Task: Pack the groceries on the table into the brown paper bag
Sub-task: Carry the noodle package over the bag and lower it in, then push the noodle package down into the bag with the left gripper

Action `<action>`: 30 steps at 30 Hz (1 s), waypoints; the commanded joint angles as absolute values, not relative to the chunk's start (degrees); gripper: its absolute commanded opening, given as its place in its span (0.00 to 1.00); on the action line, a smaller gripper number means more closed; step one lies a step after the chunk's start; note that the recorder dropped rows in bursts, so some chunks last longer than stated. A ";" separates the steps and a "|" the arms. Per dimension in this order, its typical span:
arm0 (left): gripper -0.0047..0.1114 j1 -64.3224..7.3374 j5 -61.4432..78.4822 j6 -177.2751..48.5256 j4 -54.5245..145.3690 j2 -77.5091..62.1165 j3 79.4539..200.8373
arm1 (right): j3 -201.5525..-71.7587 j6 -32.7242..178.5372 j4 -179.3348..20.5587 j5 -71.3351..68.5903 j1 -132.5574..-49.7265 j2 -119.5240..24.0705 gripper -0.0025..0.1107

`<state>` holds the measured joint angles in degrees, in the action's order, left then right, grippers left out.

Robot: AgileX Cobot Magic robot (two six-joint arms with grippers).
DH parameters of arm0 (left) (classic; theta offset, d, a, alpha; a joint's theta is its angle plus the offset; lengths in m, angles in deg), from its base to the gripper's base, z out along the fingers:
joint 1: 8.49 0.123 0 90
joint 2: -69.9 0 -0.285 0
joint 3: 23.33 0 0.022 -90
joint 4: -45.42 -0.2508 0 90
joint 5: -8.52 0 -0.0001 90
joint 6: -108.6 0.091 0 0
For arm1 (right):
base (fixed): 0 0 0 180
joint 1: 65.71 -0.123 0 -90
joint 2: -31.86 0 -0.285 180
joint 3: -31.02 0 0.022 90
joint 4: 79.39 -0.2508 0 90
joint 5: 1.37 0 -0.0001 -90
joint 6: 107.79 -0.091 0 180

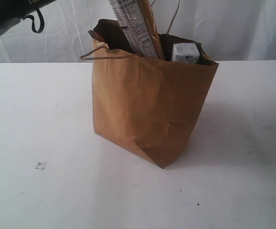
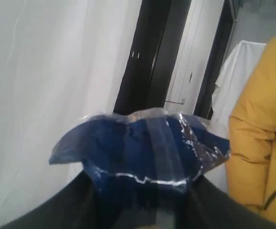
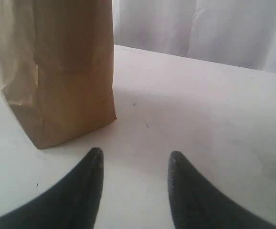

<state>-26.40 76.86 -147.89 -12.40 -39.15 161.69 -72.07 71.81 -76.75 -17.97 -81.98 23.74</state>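
The brown paper bag (image 1: 147, 109) stands upright in the middle of the table (image 1: 42, 119). A long noodle packet (image 1: 135, 28) leans out of its open mouth and runs past the top of the exterior view. My left gripper (image 2: 143, 183) is shut on the packet's crimped upper end (image 2: 143, 152), high above the bag. A small white-blue carton (image 1: 185, 53) shows inside the bag at its right rim. My right gripper (image 3: 135, 157) hovers low over the table (image 3: 200, 95), open and empty, a short way from the bag's (image 3: 57, 71) bottom corner. The bag's other contents are hidden.
A small white crumb (image 1: 40, 165) lies on the table at the front left. A dark piece of the left arm (image 1: 9, 14) with a cable hangs at the top left. White curtains (image 1: 243, 28) close the back. A twisted cord handle (image 1: 104, 56) droops over the bag's left rim.
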 commanded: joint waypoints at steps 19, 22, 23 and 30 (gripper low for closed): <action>0.08 -23.53 78.48 -152.59 -28.86 -39.27 162.11 | -71.76 71.72 -76.59 -17.53 -81.70 24.07 0.39; 0.23 -22.57 78.48 -154.10 -29.33 -39.27 162.11 | -71.76 71.72 -76.59 -17.53 -81.70 24.07 0.39; 0.31 -22.45 78.48 -154.19 -29.42 -39.27 162.11 | -71.76 71.72 -76.59 -17.53 -81.70 24.07 0.39; 0.69 -22.45 78.48 -157.71 -34.03 -39.27 162.11 | -71.76 71.72 -76.59 -17.53 -81.70 24.07 0.39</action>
